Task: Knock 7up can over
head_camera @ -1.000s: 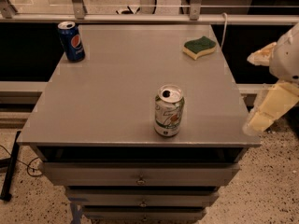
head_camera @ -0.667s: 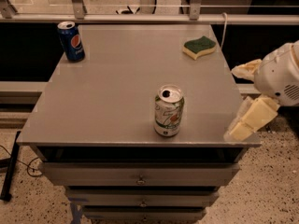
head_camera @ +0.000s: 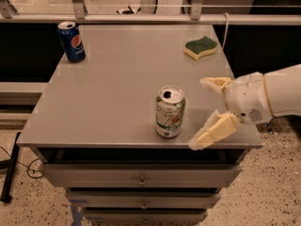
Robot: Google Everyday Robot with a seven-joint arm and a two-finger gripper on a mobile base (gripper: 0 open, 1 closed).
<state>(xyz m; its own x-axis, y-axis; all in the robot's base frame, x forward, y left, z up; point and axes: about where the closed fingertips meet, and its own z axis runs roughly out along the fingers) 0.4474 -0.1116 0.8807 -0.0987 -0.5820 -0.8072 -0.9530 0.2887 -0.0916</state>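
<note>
The 7up can (head_camera: 170, 111) stands upright near the front edge of the grey table (head_camera: 117, 88). It is white and silver with green markings and an open silver top. My gripper (head_camera: 201, 112) is just to the right of the can, at can height over the table's front right part. Its two cream fingers are spread apart, one finger (head_camera: 214, 83) farther back and one nearer the front edge. The gripper holds nothing and does not touch the can.
A blue Pepsi can (head_camera: 71, 41) stands at the back left corner. A green and yellow sponge (head_camera: 201, 47) lies at the back right. Drawers (head_camera: 141, 180) sit under the tabletop. A railing runs behind the table.
My gripper has moved left from beyond the table's right edge to close beside the 7up can. The can has not moved.
</note>
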